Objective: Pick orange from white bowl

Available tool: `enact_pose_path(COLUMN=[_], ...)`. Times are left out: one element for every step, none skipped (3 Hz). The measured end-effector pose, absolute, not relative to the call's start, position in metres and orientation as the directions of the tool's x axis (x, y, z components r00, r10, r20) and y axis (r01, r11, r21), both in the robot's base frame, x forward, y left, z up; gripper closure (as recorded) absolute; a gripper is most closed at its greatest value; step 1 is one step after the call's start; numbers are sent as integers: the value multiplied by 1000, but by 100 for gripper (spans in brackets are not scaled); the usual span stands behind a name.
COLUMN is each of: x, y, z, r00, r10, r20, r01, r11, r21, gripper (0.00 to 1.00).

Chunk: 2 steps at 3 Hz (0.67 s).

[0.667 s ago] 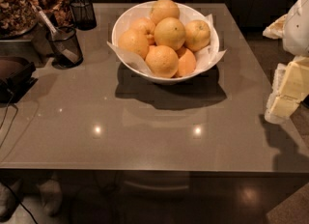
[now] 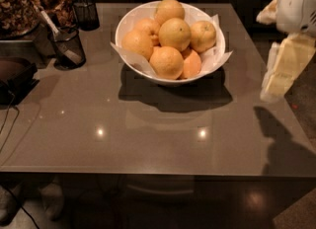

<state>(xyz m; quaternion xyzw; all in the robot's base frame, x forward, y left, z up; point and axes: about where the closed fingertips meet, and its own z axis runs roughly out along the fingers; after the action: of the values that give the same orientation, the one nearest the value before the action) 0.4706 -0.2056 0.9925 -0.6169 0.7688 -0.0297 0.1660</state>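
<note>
Table point(image 2: 148, 139): grey, glossy.
Gripper point(image 2: 279, 77): above the table's right edge, well apart from the bowl; fingers apart.
White bowl point(image 2: 136, 16): far half, paper-lined.
Orange point(image 2: 174, 34): atop the bowl's fruit pile.
Black mesh cup point(image 2: 66, 45): far left.

Your orange point(image 2: 174, 34), pale, dimpled, with a dark stem dot, sits mid-pile in the paper-lined white bowl point(image 2: 199, 14) on the table's point(image 2: 148, 139) far side. The gripper point(image 2: 282, 72) hangs apart at its right edge.
</note>
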Motion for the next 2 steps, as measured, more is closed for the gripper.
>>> enact_pose_path(x=[504,531], y=[-186,-157], z=[1006,1017], r00=[-86,10], r10=[-975,-979], r20=[-205,-205], r01=[-955,-959], r11=[139,49], r21=[-262,-280], gripper=[0,0])
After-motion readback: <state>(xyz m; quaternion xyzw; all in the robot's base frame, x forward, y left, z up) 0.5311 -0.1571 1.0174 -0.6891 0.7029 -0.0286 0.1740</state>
